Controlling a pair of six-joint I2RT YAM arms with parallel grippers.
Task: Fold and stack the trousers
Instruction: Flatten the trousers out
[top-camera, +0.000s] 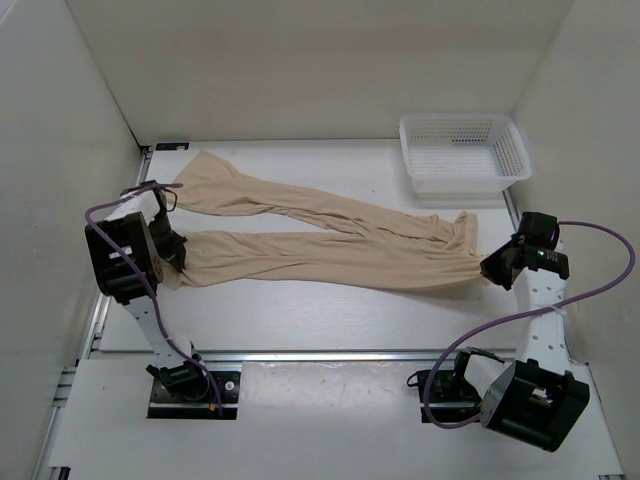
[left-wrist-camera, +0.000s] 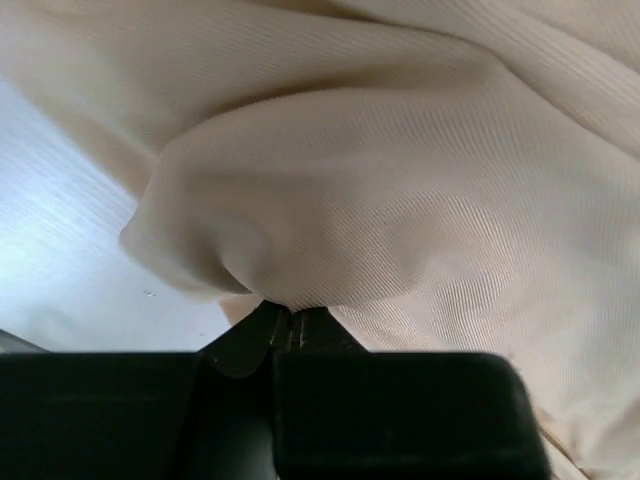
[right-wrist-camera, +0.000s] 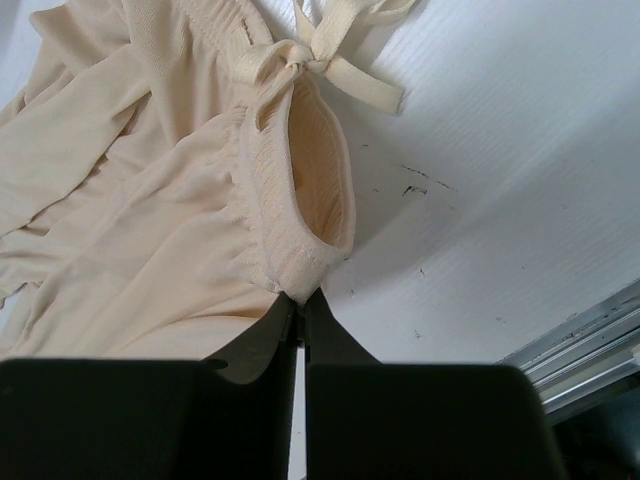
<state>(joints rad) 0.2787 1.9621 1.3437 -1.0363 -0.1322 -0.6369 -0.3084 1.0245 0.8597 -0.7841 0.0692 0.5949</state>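
Observation:
The beige trousers (top-camera: 320, 235) lie spread across the table, waist at the right, the two legs running left. My left gripper (top-camera: 178, 262) is shut on the hem of the near leg; in the left wrist view the fabric (left-wrist-camera: 380, 190) bunches up from the closed jaws (left-wrist-camera: 290, 318). My right gripper (top-camera: 487, 268) is shut on the near end of the waistband; in the right wrist view the elastic waistband (right-wrist-camera: 300, 215) rises from the closed jaws (right-wrist-camera: 300, 300), with the drawstring bow (right-wrist-camera: 330, 55) beyond it.
A white mesh basket (top-camera: 463, 150) stands at the back right corner. White walls enclose the table on the left, back and right. A metal rail (top-camera: 320, 354) runs along the near side, with both arm bases below it.

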